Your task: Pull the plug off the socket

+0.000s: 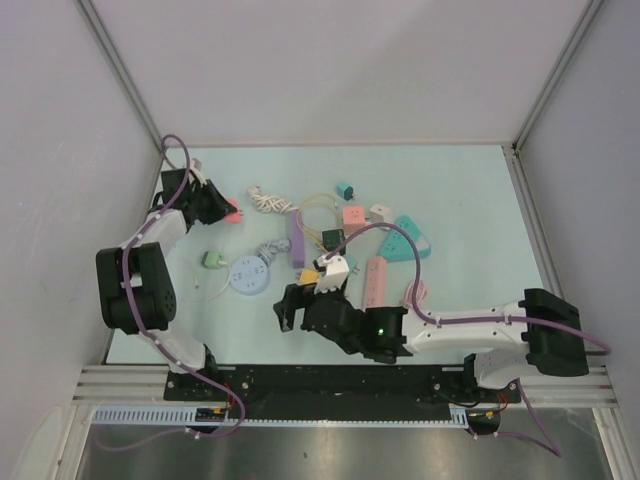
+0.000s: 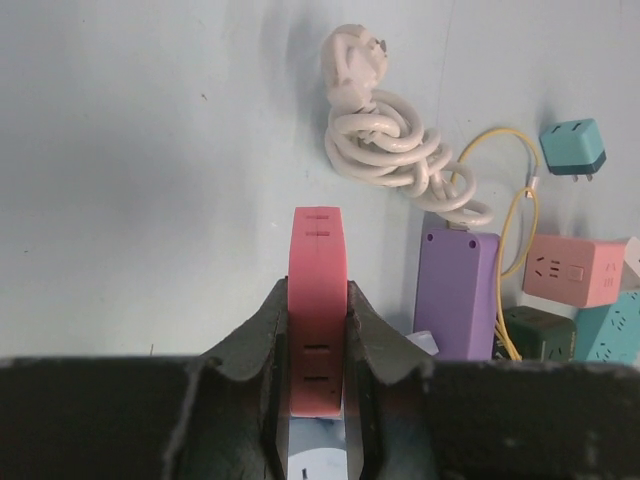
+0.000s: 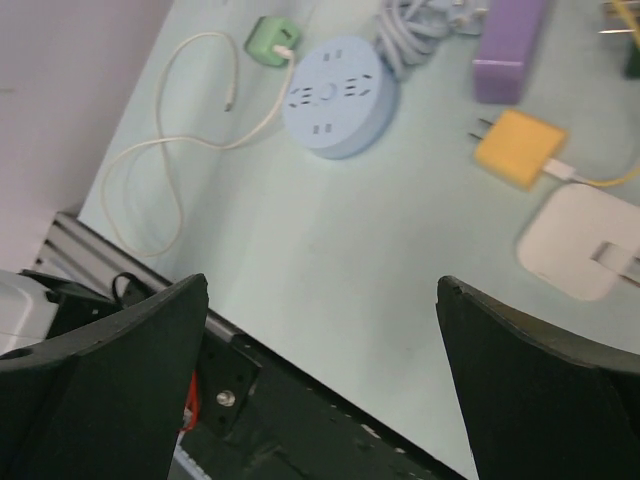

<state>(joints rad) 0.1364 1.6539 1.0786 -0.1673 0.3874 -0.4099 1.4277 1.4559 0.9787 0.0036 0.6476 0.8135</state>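
Note:
My left gripper (image 2: 318, 300) is shut on a small pink plug adapter (image 2: 317, 250) at the far left of the table, with its jaws pressed on both long sides. The slots that show on the adapter are empty. From above, the left gripper (image 1: 222, 207) and the pink plug adapter (image 1: 233, 212) sit by the left wall. My right gripper (image 3: 322, 290) stands wide open with nothing between its fingers, above the table's near edge. A white square plug (image 3: 580, 250) lies flat on the table to its right, hidden from above by the right gripper (image 1: 291, 306).
A yellow plug (image 3: 520, 148) on a yellow cable lies beside the white one. A round blue socket (image 3: 337, 95), a green plug (image 3: 272, 40) with a thin white cable, a purple strip (image 2: 457, 290), a coiled white cord (image 2: 390, 140) and several cube sockets crowd the middle. The metal rail (image 3: 300, 400) lies under the right gripper.

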